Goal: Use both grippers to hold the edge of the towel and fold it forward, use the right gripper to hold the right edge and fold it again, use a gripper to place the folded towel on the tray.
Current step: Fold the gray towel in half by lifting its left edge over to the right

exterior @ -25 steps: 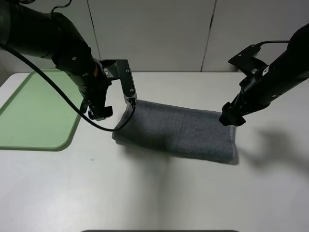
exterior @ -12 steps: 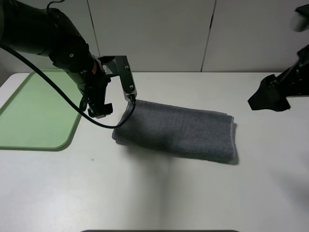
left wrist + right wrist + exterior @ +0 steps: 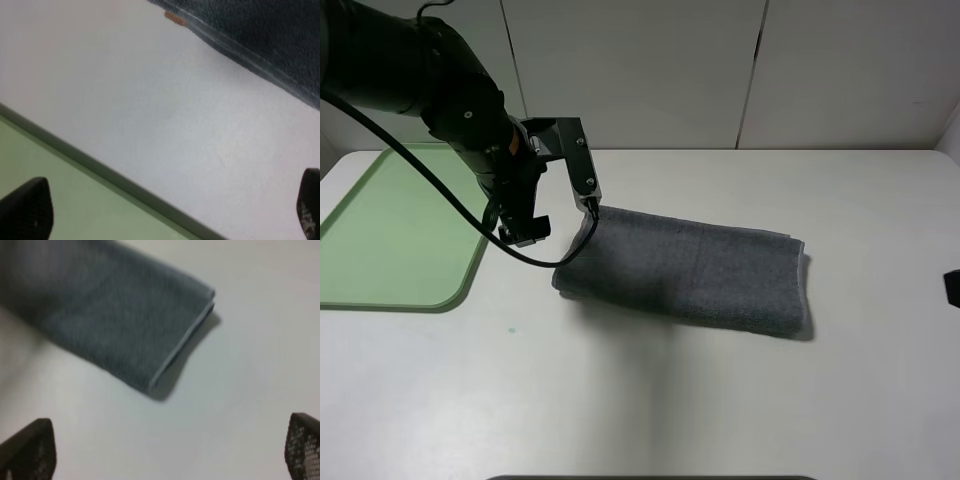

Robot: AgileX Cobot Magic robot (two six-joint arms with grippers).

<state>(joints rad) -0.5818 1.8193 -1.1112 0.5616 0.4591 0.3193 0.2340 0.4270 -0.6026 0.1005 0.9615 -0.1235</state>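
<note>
- One towel [image 3: 695,270] lies about the middle of the bench [image 3: 720,400], doubled over into a long band. The right wrist view shows two layers meeting at a pale hem [image 3: 180,347] at its end.
- Its long axis runs left to right, with the left end a little farther back than the right end [image 3: 802,285].
- One tray [image 3: 350,290], pale green, sits at the left of the bench. The towel is not on it, and a strip of bare bench lies between them.
- There are two arms. The left pincer [image 3: 558,222] hangs at the towel's far left corner, fingers spread wide and holding nothing. Both fingertips are well clear of the cloth.
- The right pincer [image 3: 164,447] is also spread wide and holds nothing. In the high view only a dark sliver shows at the right border, well apart from the towel.
- The relation that matters: the towel's right end lies to the left of the right pincer, across open bench. The right arm is the nearer one to that end; the left arm is nearer to the left end and the tray.
- The first fold looks done. The second would call for the right pincer to travel left to the short hem, take both layers and carry them along the long axis.
- The likely risk is pinching only the top layer.
</note>
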